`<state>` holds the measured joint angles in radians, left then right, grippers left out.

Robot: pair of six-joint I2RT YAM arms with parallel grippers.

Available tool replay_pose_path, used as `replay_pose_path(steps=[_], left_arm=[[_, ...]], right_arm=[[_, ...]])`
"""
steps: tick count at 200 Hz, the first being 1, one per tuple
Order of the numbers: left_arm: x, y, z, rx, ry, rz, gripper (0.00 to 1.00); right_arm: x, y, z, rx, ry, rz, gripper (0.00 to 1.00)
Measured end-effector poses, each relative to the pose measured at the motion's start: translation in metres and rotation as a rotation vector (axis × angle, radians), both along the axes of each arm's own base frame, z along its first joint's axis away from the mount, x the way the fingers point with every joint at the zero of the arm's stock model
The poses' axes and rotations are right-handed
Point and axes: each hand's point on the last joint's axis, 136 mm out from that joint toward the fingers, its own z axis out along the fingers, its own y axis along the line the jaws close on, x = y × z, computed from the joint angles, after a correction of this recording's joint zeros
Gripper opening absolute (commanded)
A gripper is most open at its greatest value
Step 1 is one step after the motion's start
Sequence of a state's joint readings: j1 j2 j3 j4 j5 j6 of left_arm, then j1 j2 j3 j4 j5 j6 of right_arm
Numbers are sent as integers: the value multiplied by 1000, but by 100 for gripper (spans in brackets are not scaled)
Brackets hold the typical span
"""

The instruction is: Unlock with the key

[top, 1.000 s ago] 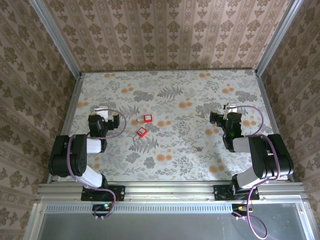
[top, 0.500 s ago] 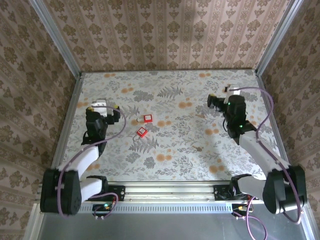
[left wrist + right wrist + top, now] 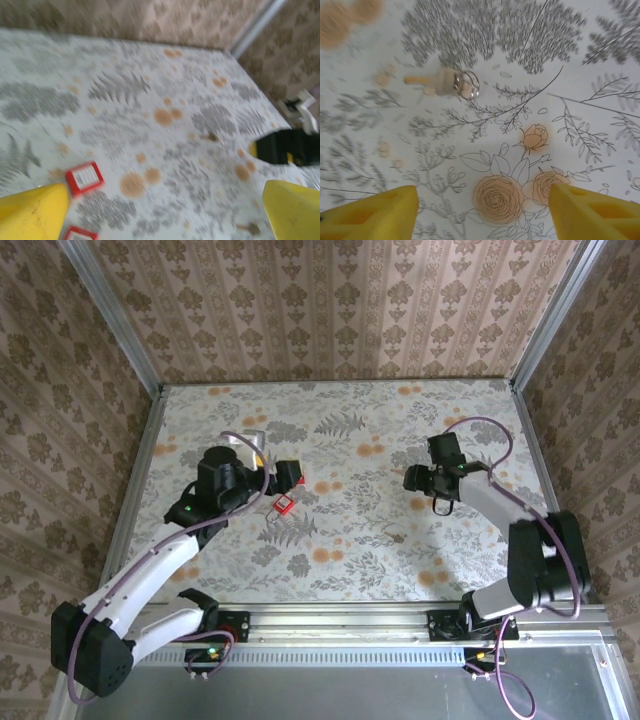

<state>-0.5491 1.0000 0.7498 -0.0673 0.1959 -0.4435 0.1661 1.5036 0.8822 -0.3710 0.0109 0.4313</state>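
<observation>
Heads up: your right gripper has its yellow fingers spread apart with nothing between them, hovering low over the floral tablecloth. The small brass-coloured key on its wire ring lies flat just ahead of them, untouched. Your left gripper is wide open too, hanging above the two little red square padlocks, which sit close together left of centre.

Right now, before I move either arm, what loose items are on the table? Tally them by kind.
Red padlocks: 2
Keys: 2
Total: 4
</observation>
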Motion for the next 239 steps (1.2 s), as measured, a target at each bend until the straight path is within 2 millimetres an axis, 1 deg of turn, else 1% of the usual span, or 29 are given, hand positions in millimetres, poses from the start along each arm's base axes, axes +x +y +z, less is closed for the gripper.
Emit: replay_pose_path(steps=[6,21,56,97,116,135,151,171,200,221,239], left_arm=[[-4,-4,-6,3,27,-12,100],[-11,-10,-12,-2,65,-30,100],[-21,-17,-23,-16,111,-47,100],[-28,-20,-35,-15,147,-55,100],[-31,-21,-40,-13,161,-60,100],[-32,-22,-41,-14,165,-63,100],[-33,-23,-41,-14,168,-65,100],[-33,-25,-43,-12,171,-68,100],[-29,-29,-46,-19,177,-66,100],[-27,-37,-53,-16,190,-74,100],[-25,-45,-64,-9,213,-83,100]], right_arm=[[2,0,-6,4,20,-6,58],[10,1,-16,16,53,-16,57],[30,-2,-28,22,77,-36,50],[53,0,-34,30,83,-41,46],[60,2,-35,36,84,-36,43],[67,3,-36,38,85,-34,40],[68,4,-39,36,94,-34,37],[65,3,-44,31,119,-35,35],[63,3,-46,11,142,-31,30],[63,2,-47,-7,155,-29,25],[64,1,-48,-18,161,-32,21]])
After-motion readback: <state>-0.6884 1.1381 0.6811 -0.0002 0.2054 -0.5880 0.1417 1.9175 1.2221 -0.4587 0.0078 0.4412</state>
